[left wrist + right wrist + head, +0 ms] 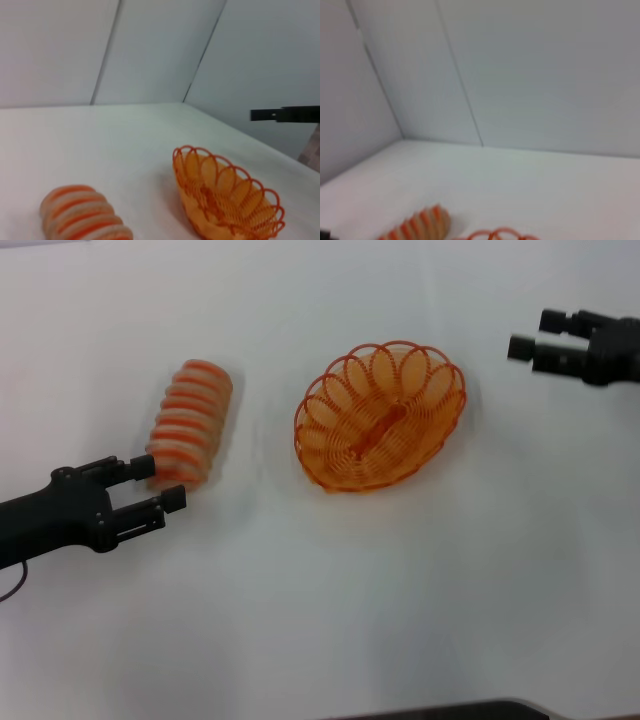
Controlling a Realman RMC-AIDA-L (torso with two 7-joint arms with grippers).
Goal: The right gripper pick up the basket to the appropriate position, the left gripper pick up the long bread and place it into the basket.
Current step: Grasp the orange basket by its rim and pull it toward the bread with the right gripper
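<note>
Neither step looks finished: the basket (381, 416) sits mid-bench, empty, while the long bread (189, 422) lies just left of it. Left pincer (153, 486), released, reaches the loaf's near end. Right pincer (533, 335), also released, hovers apart from the basket.

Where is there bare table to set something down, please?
The white table is bare nearer than the oval orange wire basket, and behind it. It is crowded where the open left hand meets the striped tan long bread.
</note>
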